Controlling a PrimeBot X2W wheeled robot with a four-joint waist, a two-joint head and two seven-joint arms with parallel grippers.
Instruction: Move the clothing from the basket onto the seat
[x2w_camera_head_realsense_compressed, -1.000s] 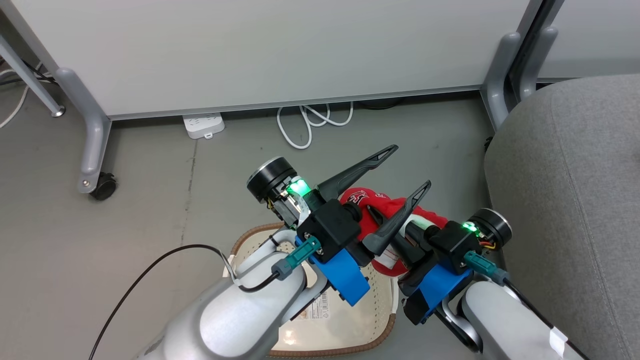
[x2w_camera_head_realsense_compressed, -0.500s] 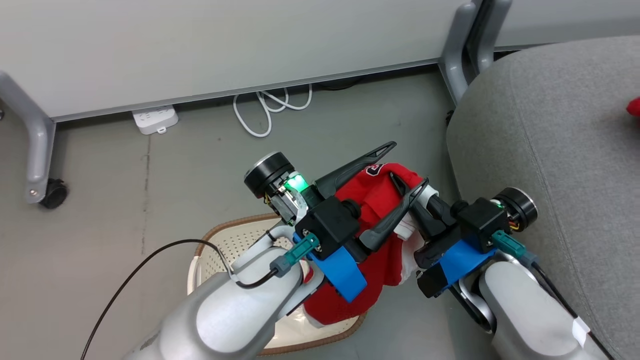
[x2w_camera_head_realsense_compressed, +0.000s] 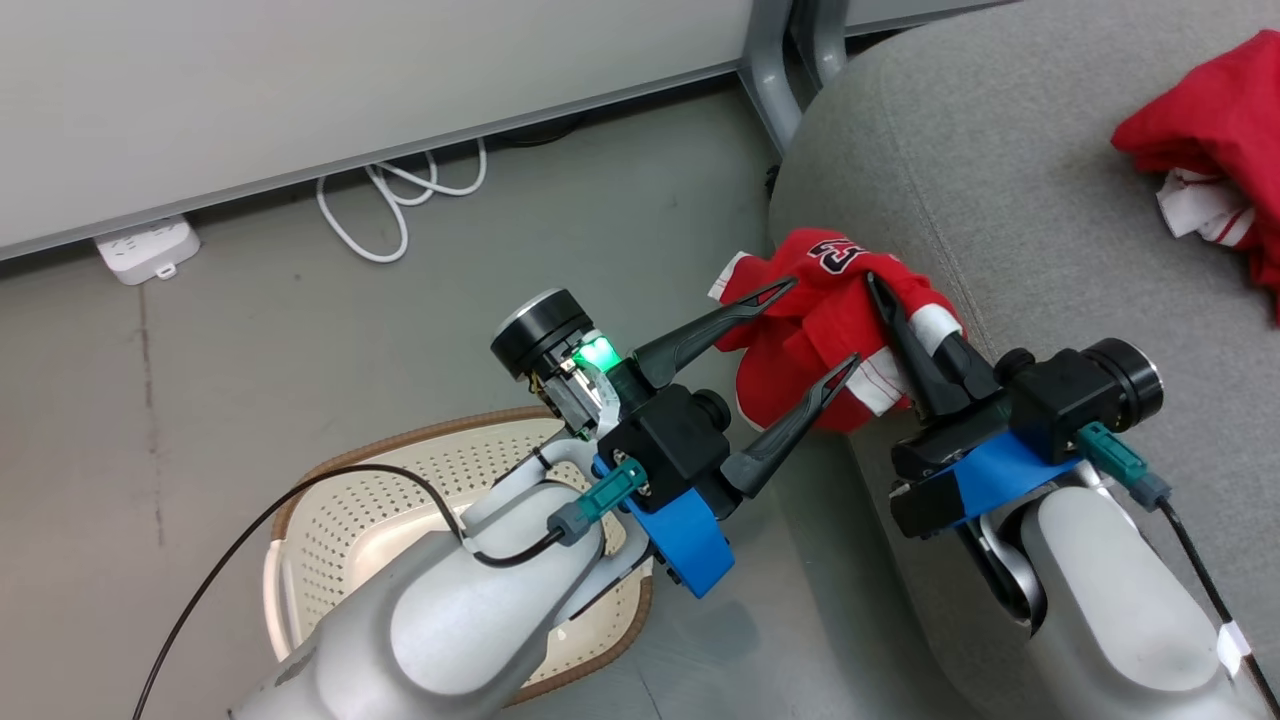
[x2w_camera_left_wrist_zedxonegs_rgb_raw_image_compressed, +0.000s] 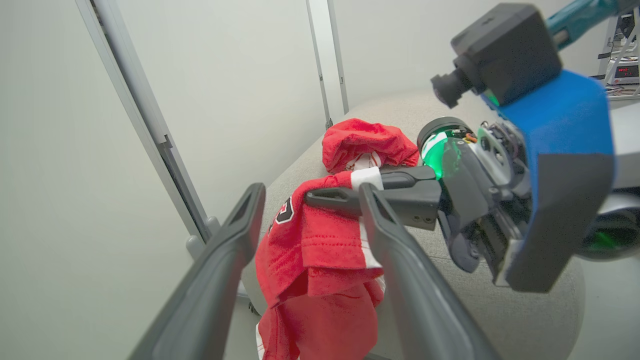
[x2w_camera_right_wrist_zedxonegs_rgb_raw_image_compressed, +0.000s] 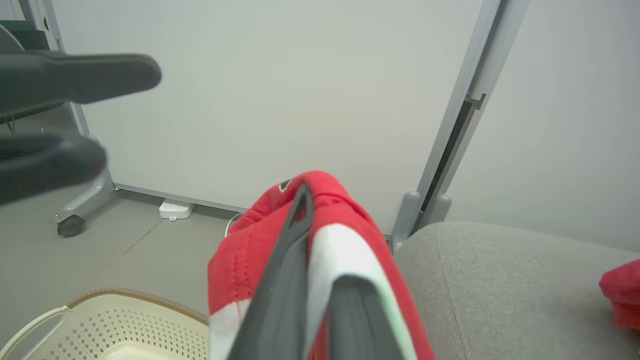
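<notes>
My right gripper (x2w_camera_head_realsense_compressed: 876, 283) is shut on a red garment (x2w_camera_head_realsense_compressed: 815, 340) with white trim, holding it in the air against the left edge of the grey seat (x2w_camera_head_realsense_compressed: 1000, 150). The cloth (x2w_camera_left_wrist_zedxonegs_rgb_raw_image_compressed: 320, 270) hangs down off the shut fingers (x2w_camera_right_wrist_zedxonegs_rgb_raw_image_compressed: 295, 235). My left gripper (x2w_camera_head_realsense_compressed: 822, 322) is open beside it, its fingers either side of the hanging cloth and not gripping. Another red garment (x2w_camera_head_realsense_compressed: 1210, 170) lies crumpled further back on the seat. The cream basket (x2w_camera_head_realsense_compressed: 380, 490) stands on the floor under my left arm.
A white partition panel runs along the back, its grey legs (x2w_camera_head_realsense_compressed: 775, 60) right at the seat's corner. A power strip (x2w_camera_head_realsense_compressed: 145, 250) and a looped white cable (x2w_camera_head_realsense_compressed: 400, 200) lie on the floor by the panel.
The head view has swung to the right. My right gripper has carried the red garment from over the basket to the seat's left edge. The left gripper has stayed open alongside.
</notes>
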